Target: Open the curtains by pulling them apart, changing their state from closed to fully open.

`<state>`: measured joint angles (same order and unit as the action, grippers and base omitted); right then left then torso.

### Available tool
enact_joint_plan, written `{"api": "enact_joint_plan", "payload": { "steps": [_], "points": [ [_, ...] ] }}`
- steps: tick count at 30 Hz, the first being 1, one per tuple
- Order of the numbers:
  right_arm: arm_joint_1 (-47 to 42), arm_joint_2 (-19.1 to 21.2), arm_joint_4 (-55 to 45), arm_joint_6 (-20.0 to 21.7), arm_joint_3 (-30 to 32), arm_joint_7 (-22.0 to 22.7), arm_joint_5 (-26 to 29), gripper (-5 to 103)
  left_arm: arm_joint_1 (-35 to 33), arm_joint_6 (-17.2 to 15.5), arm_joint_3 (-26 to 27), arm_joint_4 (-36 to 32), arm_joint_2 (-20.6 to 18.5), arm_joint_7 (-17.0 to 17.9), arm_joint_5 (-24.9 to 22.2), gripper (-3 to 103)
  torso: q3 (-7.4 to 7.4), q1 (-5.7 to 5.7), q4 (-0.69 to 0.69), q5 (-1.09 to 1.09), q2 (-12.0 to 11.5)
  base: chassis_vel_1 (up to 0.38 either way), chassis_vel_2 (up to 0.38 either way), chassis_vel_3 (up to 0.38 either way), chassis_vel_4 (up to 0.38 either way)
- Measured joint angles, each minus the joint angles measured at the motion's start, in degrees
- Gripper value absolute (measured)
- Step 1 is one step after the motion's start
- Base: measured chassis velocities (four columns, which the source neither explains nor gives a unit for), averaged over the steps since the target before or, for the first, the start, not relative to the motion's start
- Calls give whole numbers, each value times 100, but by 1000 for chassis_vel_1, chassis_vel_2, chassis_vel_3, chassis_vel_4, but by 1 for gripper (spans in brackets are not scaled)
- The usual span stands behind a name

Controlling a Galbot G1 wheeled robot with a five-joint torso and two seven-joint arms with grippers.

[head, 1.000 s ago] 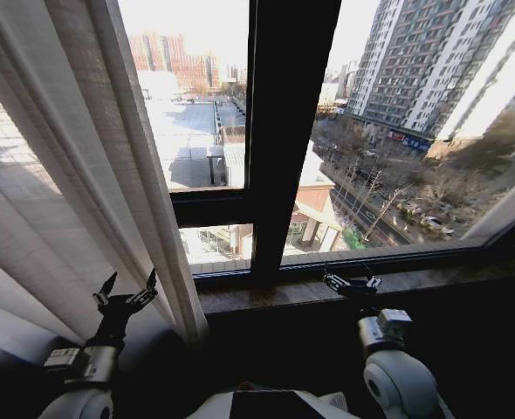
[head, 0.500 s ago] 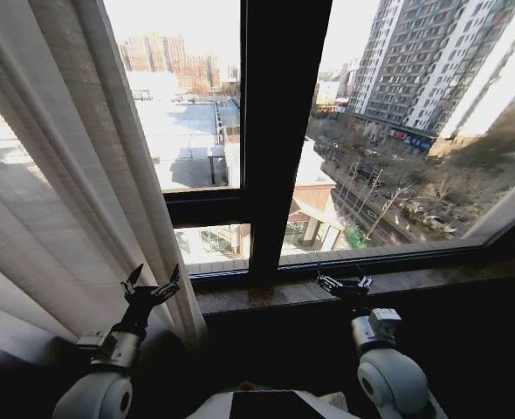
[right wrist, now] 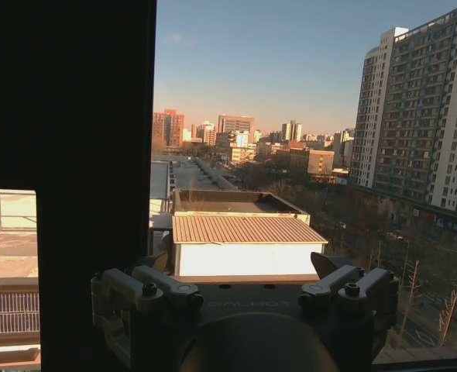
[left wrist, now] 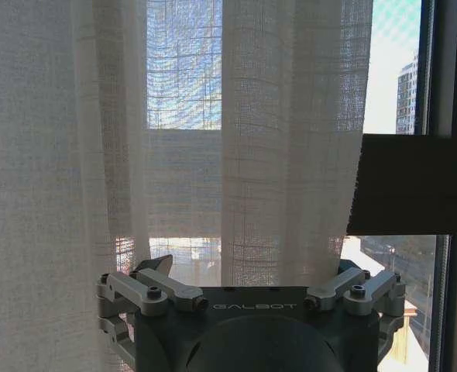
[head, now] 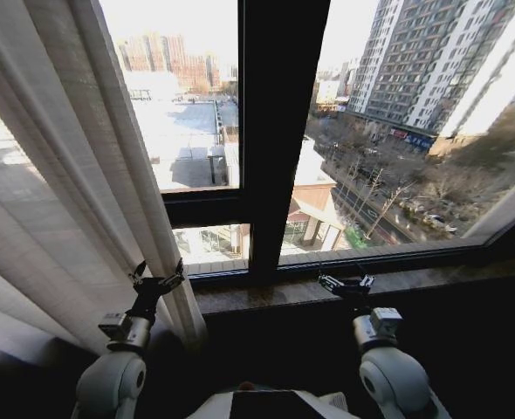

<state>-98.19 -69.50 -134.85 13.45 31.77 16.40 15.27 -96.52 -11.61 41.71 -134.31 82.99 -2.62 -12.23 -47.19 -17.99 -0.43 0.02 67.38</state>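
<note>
The curtains (head: 57, 175) fill the left half of the head view, one sheer white panel hanging in long folds from the upper left down to the lower left, its inner edge ending just left of the dark window frame (head: 279, 140) in the middle. A pale strip at the far right edge may be the other panel, though I cannot tell. The stone sill (head: 371, 284) runs along the lower right.

The left gripper (head: 157, 281) sits at the panel's lower inner edge, fingers spread with cloth between them in the left wrist view. The right gripper (head: 345, 282) hovers over the sill, fingers apart and holding nothing.

The thin weave could slip from a shallow pinch, or snag and tear if pulled hard while bunched.
</note>
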Motion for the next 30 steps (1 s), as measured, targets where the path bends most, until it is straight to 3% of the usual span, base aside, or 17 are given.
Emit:
{"api": "enact_joint_plan", "payload": {
  "steps": [4, 8, 11, 14, 16, 17, 20, 30],
  "points": [
    [66, -7, 55, 0, -62, -8, -3, 100, -15, 34, 109, 29, -16, 134, -16, 100, 0, 0, 0, 0, 0, 0, 0, 0, 0],
    [75, -27, 72, 0, -115, -20, -13, 100, -12, 7, 37, -30, 22, 546, 44, 100, 0, 0, 0, 0, 0, 0, 0, 0, 0],
    [85, -27, 80, 0, -116, -27, -18, 100, 1, -16, -172, -132, 173, 1000, 298, 100, 0, 0, -1, 0, 0, 0, 0, 0, 0],
    [83, -29, 84, -2, -114, -32, -22, 100, -6, -17, -254, -153, 241, 1192, 496, 100, 1, 0, 0, 0, 0, 0, 0, 0, 0],
    [66, -50, 98, -40, -121, -71, -35, 100, -35, -30, -375, -196, 317, 1573, 691, 100, 0, 0, -1, 0, 0, 0, 0, 0, 0],
    [66, -50, 98, -40, -121, -71, -35, 100, -35, -30, -375, -196, 317, 1573, 691, 100, 0, 0, -1, 0, 0, 0, 0, 0, 0],
    [71, -73, 139, -97, -186, -124, -117, 100, -66, -86, -515, -268, 389, 2144, 899, 100, 1, 0, -1, 0, 0, 0, 0, 0, 0],
    [119, -89, 179, -108, -310, -129, -152, 100, -81, -19, -536, -213, 401, 2278, 1088, 100, 1, 0, -1, 0, 0, 0, 0, 0, 0]
  ]
}}
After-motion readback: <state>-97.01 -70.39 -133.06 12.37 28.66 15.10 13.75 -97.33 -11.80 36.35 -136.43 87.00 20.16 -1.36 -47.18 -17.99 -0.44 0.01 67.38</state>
